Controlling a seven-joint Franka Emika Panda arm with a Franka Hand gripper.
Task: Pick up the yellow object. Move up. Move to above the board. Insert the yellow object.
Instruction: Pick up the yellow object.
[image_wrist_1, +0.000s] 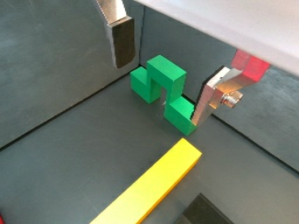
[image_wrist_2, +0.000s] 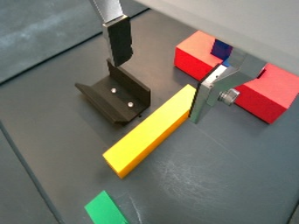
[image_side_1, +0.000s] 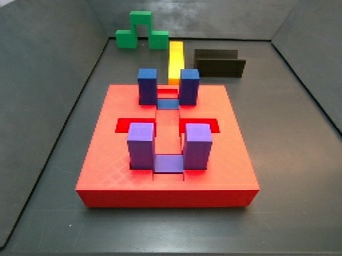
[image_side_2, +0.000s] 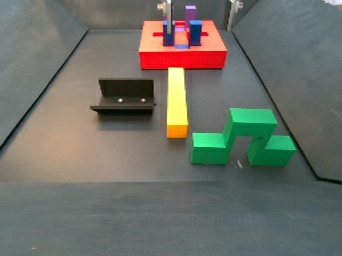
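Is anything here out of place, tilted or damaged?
Nothing stands out. The bar lies flat and straight on the floor between the fixture and the green blocks, apart from both. The board sits square with its blocks upright. The gripper hangs open above the bar's end, fingers touching nothing.

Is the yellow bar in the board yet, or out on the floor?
Out. The yellow bar lies flat on the floor, short of the board; the open gripper is above it, not gripping.

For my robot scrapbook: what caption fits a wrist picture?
Open claw hovers over a yellow bar lying beside the black fixture.
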